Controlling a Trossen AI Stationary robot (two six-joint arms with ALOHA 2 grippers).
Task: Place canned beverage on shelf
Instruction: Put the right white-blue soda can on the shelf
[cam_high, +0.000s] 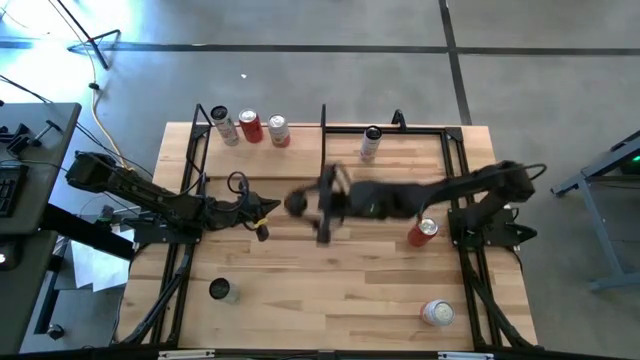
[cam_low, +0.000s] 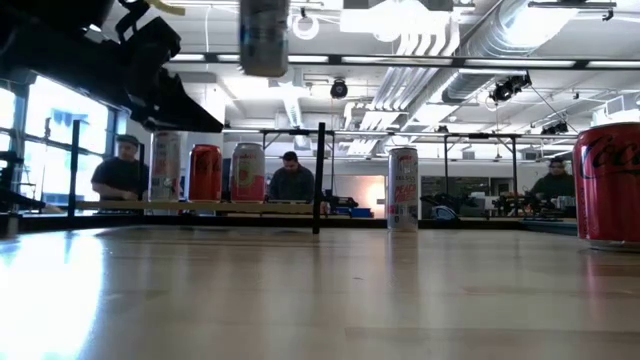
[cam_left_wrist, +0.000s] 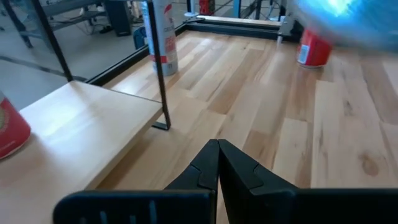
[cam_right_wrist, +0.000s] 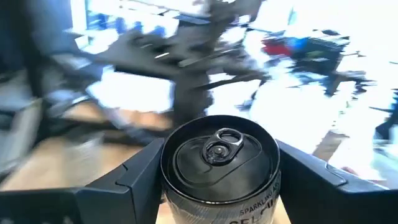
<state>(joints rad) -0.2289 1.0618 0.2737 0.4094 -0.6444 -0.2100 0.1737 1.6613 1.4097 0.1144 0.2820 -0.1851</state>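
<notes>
The right gripper (cam_right_wrist: 217, 180), clamped on a dark can (cam_right_wrist: 219, 163), should keep it upright and set it on bare shelf (cam_high: 300, 135) board beside the three cans (cam_high: 250, 128).

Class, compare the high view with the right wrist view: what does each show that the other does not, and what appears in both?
Only the high view shows the shelf with three cans on it, the slim can beside it, the red can, two more cans near the front edge of the table, and the left tool, shut and empty.

Only the right wrist view shows the held can up close: its pull tab is unopened.

Both show the right tool, gripping that can above the table's middle.
</notes>
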